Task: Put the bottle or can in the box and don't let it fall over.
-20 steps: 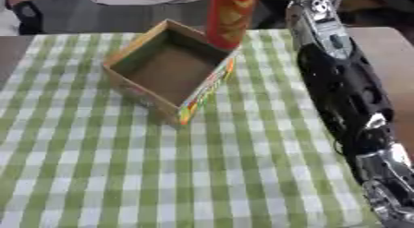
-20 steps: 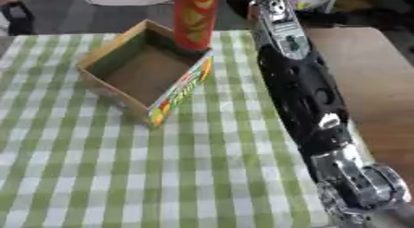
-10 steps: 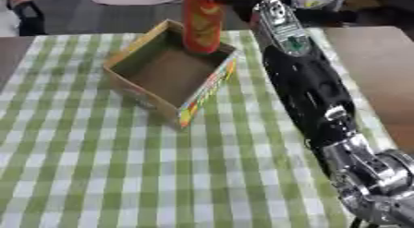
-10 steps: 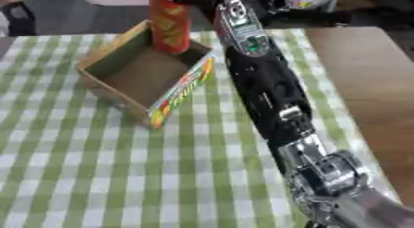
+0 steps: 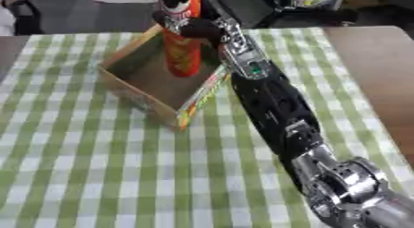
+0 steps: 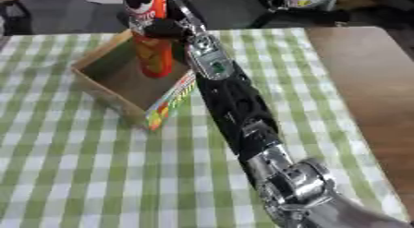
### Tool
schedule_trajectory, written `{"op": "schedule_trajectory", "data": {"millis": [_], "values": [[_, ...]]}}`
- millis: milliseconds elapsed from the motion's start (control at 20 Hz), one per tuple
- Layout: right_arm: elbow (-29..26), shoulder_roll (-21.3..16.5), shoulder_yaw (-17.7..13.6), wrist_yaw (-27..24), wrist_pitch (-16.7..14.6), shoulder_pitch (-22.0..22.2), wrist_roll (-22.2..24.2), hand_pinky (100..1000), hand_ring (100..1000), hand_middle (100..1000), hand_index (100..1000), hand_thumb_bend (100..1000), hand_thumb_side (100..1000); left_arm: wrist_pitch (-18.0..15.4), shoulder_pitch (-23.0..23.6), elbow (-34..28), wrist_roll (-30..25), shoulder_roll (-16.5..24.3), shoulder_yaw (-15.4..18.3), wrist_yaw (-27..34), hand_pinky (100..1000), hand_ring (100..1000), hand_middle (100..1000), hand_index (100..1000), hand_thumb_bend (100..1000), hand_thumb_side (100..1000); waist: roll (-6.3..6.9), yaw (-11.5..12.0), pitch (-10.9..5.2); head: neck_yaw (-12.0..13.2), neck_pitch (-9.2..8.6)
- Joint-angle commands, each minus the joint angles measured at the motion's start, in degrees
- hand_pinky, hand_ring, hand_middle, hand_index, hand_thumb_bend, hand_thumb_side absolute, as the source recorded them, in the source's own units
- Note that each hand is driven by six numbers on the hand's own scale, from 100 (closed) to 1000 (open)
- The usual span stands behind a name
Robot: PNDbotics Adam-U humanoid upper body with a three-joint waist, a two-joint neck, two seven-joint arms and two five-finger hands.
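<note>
right robot hand [image 5: 194, 27]: fingers curled round the can | can [image 5: 181, 42]: upright, lower end inside box, below the hand | box [image 5: 137, 94]: open, on checked tabletop [image 5: 97, 176]

Soft, even indoor light, moderately bright, with no hard-edged shadows. Both views are blurry overall, and fine detail is smeared. The green checked cloth [image 5: 97, 167] is evenly lit, its squares soft at the edges. Inside the open cardboard box [image 5: 154, 86] the floor and inner walls are dimmer than the cloth. The tall red can [image 5: 179, 35] shows a blurred label. The black right arm [image 5: 271, 100] carries faint pale sheen, and its silver joint [image 5: 356, 185] at the lower right catches brighter highlights and looks the most blurred. The bare wooden tabletop [image 6: 364, 70] reflects a mild, dull glow. The background beyond the far edge is dark and indistinct.
</note>
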Motion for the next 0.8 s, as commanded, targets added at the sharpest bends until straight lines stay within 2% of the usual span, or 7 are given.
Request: {"op": "schedule_trajectory", "data": {"millis": [50, 100, 150, 200, 250, 600, 800], "values": [[-0.3, 0.0, -0.1, 1.1, -1.5, -1.4, -0.2, 549, 643, 936, 467, 249, 100, -0.1, -0.7, -1.1, -0.2, 0.8, 0.1, 0.2, 1000, 1000, 1000, 778, 183, 763, 0.19, 0.1, -0.71, -0.2, -0.88], [-0.2, 0.0, 0.1, 1.5, -2.1, -1.2, 0.8, 772, 874, 1000, 707, 156, 100, -0.1, -0.7, -1.1, -0.2, 0.8, 0.2, 0.1, 1000, 1000, 1000, 778, 183, 762, 0.17, 0.0, -0.70, -0.2, -0.91], [-0.1, 0.0, 0.4, 2.1, -2.5, -1.2, 2.3, 852, 974, 1000, 799, 256, 100, -0.1, -0.7, -1.1, -0.2, 0.8, 0.2, 0.1, 1000, 1000, 1000, 778, 182, 762, 0.17, 0.0, -0.70, -0.1, -0.94], [-0.3, -0.2, 0.6, 2.9, -3.1, -1.2, 4.3, 985, 1000, 1000, 964, 589, 100, -0.1, -0.7, -1.2, -0.2, 0.8, 0.2, 0.2, 1000, 1000, 1000, 778, 182, 762, 0.17, 0.0, -0.71, -0.1, -0.95], [-0.4, -0.4, 0.8, 4.1, -3.5, -1.1, 6.5, 1000, 1000, 1000, 1000, 655, 100, -0.1, -0.7, -1.2, -0.2, 0.8, 0.2, 0.2, 1000, 1000, 1000, 779, 183, 762, 0.15, -0.1, -0.72, 0.0, -0.96], [-1.2, -1.1, -0.6, 11.8, -3.2, -0.9, 18.7, 1000, 1000, 1000, 1000, 644, 369, 0.0, -0.5, -1.1, -0.2, 0.8, 0.3, 0.0, 1000, 1000, 1000, 779, 182, 762, 0.18, -0.6, -0.81, 0.4, -0.82], [-2.2, -1.2, -1.2, 12.2, -2.6, -1.0, 19.6, 1000, 1000, 1000, 1000, 637, 356, 0.0, -0.4, -1.1, -0.2, 0.8, 0.3, 0.0, 1000, 1000, 1000, 779, 180, 762, 0.26, -0.9, -0.88, 0.6, -0.80]]}}
